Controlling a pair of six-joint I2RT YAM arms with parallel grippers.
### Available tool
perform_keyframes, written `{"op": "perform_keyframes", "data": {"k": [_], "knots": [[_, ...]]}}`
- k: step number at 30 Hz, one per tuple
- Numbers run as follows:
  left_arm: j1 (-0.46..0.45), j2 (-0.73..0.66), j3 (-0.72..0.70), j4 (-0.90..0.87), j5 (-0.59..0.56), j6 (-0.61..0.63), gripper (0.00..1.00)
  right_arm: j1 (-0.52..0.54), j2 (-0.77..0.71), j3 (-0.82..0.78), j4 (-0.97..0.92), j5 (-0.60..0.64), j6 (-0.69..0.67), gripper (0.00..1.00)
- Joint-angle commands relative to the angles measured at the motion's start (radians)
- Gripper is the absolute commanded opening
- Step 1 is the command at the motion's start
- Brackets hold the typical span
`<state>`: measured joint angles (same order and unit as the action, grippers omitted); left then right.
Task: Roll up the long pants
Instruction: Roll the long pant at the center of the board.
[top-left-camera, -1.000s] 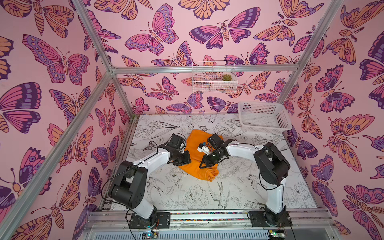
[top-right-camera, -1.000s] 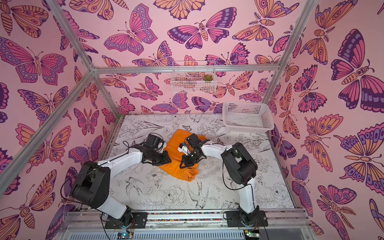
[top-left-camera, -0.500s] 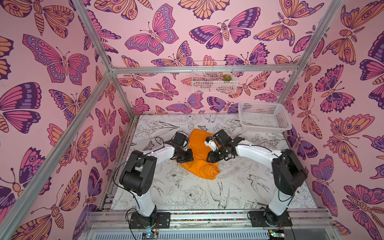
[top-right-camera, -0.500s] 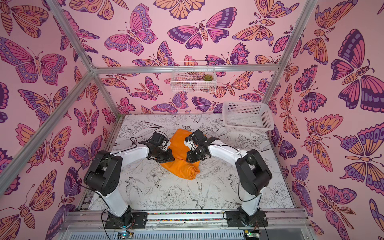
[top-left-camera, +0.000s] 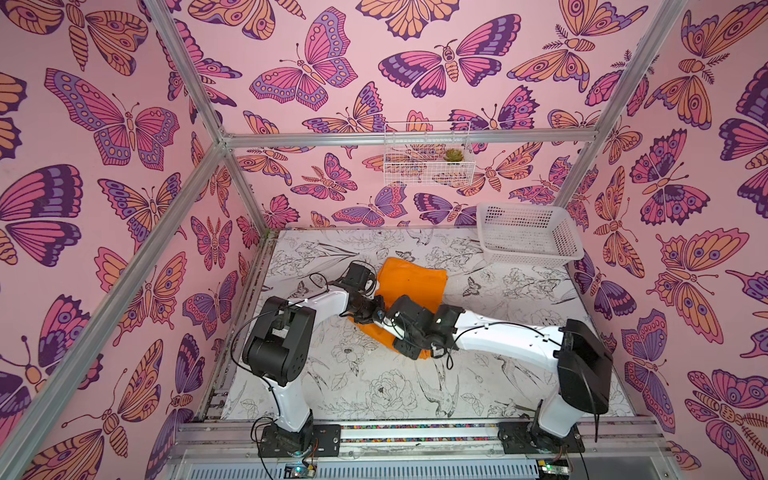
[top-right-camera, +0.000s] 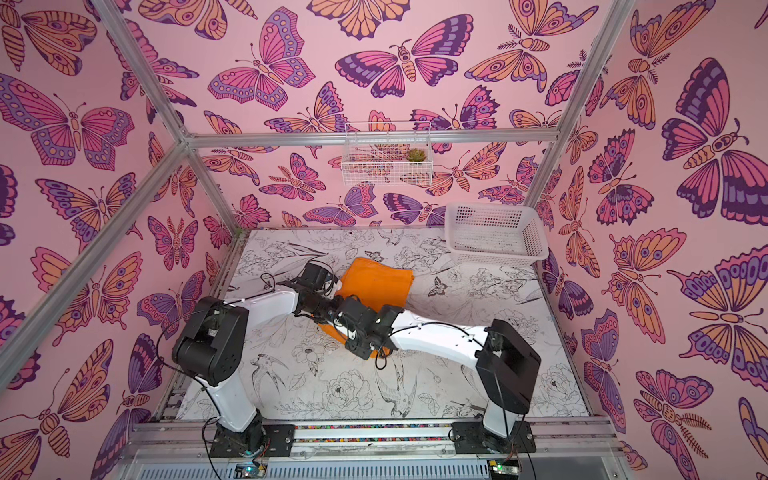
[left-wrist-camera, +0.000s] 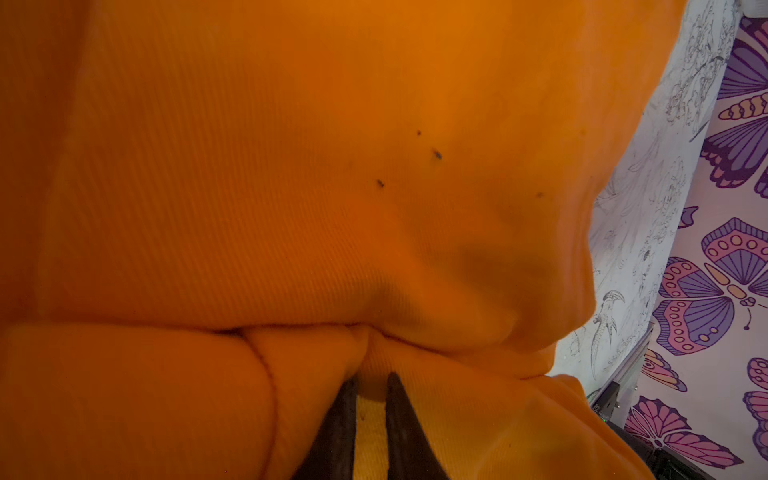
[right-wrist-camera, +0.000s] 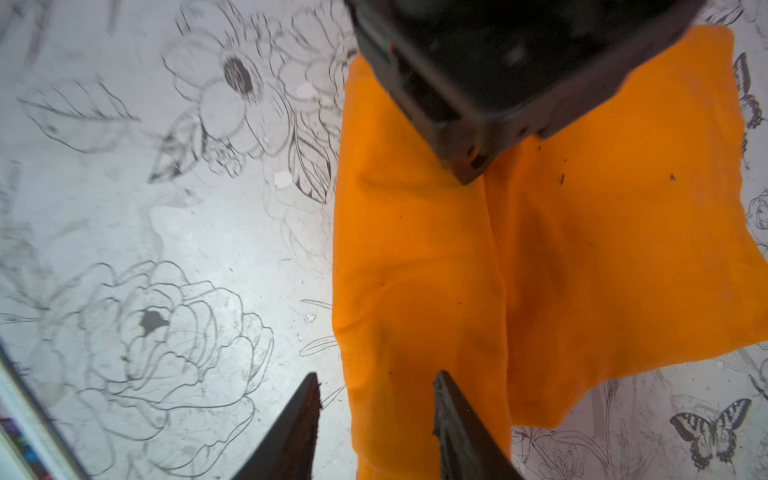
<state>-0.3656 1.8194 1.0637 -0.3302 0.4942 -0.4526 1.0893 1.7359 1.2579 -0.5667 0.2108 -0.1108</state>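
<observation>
Although both top views hide your fingertips under the wrists, the left wrist view shows your left pincer (left-wrist-camera: 371, 386) clamped on a thick fold of the long pants (top-left-camera: 409, 282), finely ribbed orange cloth with a few dark specks. Only the right wrist view shows your right pincer (right-wrist-camera: 377, 374) spread and empty, one finger over cloth, one over the flower-printed surface (top-left-camera: 374, 395). The pants lie folded flat near the white perforated basket (top-left-camera: 532, 249), on its robot-left side, not touching it.
</observation>
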Motion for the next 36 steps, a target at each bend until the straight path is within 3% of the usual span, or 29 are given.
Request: {"op": "perform_keyframes", "data": {"k": [1,5,13,19,20,21,22,31,36], "knots": [[0.022,0.077,-0.04,0.001,-0.061,0.026,0.17,0.079,0.017,-0.06,0.029,0.25,-0.121,0.59],[0.037,0.084,-0.051,0.011,-0.044,0.028,0.18,0.12,0.043,-0.117,0.112,0.36,-0.156,0.7],[0.058,0.092,-0.062,0.023,-0.018,0.031,0.17,0.174,0.126,-0.153,0.192,0.539,-0.252,0.73],[0.068,0.105,-0.064,0.028,-0.002,0.029,0.18,0.186,0.203,-0.172,0.195,0.582,-0.284,0.74],[0.07,0.108,-0.065,0.028,-0.002,0.029,0.17,0.182,0.209,-0.177,0.194,0.586,-0.28,0.79],[0.071,0.11,-0.066,0.032,0.003,0.029,0.18,0.174,0.21,-0.184,0.188,0.572,-0.27,0.97],[0.072,0.111,-0.068,0.033,0.004,0.029,0.18,0.169,0.206,-0.192,0.195,0.573,-0.257,0.99],[0.077,0.112,-0.073,0.04,0.016,0.031,0.18,0.157,0.254,-0.201,0.302,0.614,-0.305,1.0],[0.08,0.117,-0.074,0.04,0.028,0.032,0.18,0.134,0.329,-0.208,0.422,0.671,-0.344,0.87]]}}
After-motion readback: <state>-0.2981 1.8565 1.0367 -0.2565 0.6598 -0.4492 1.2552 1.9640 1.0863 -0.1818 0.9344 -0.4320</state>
